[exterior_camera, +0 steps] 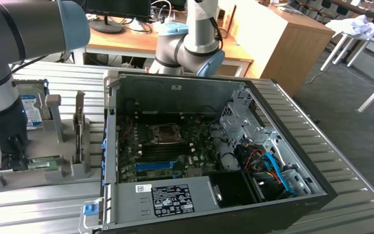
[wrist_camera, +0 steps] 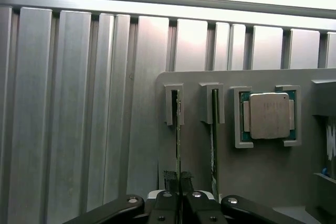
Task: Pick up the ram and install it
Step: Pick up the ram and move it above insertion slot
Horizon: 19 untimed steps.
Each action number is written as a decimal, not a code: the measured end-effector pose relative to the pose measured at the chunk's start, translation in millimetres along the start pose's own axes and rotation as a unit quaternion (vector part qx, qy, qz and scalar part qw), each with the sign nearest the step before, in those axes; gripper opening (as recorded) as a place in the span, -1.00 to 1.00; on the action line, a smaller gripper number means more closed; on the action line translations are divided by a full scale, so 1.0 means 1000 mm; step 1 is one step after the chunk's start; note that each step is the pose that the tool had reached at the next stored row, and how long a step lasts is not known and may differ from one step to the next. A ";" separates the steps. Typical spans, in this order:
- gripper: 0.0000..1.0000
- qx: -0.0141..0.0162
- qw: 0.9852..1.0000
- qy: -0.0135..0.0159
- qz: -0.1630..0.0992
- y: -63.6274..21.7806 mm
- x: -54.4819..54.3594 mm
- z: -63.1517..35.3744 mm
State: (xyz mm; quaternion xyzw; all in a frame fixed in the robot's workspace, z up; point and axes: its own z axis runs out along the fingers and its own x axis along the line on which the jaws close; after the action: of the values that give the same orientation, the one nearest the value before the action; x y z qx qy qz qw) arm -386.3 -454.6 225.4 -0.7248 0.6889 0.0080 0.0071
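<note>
Wrist view: the ram [wrist_camera: 178,140] stands on its long edge in a slot of the grey holder [wrist_camera: 252,182], its far end tucked into an end post. A second stick [wrist_camera: 214,140] stands in the next slot just beside it, and the square processor [wrist_camera: 269,115] sits in its own pocket further along. My tool [wrist_camera: 178,179] is pressed together on the near part of the ram, with one dark pad on each flat face and the thin board pinched between them.

I judge the stick to be light and stiff but fragile. The chips and the contact edge should not take any load, so a flat pinch across the faces near the upper edge is the right hold. It is thin enough to twist or slip if I pull off-line, and the neighbouring stick leaves little room. The slatted metal surface [wrist_camera: 79,103] lies beyond the holder.

Exterior view: the arm [exterior_camera: 18,48] comes down steeply at the view's left, with the tool [exterior_camera: 6,158] low over the holder and pointing straight down. The blue-labelled hard drive [exterior_camera: 31,107] stands behind it. The open computer case [exterior_camera: 206,146] lies just beside the holder, toward the view's right.
</note>
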 end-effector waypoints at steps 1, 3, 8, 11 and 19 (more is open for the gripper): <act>-0.74 0.000 1.000 0.000 0.000 0.0000 0.000 -0.0007; -0.74 0.000 1.000 0.000 0.000 -0.0001 0.000 -0.0019; -0.74 0.000 1.000 0.000 0.000 -0.0001 0.000 -0.0048; -0.74 0.000 1.000 0.000 0.000 -0.0001 0.000 -0.0065; -0.74 0.000 1.000 0.000 0.000 -0.0001 0.000 -0.0130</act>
State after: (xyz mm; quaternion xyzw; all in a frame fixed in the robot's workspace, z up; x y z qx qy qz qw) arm -386.2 -454.6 238.4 -0.7248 0.6889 0.0080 0.0071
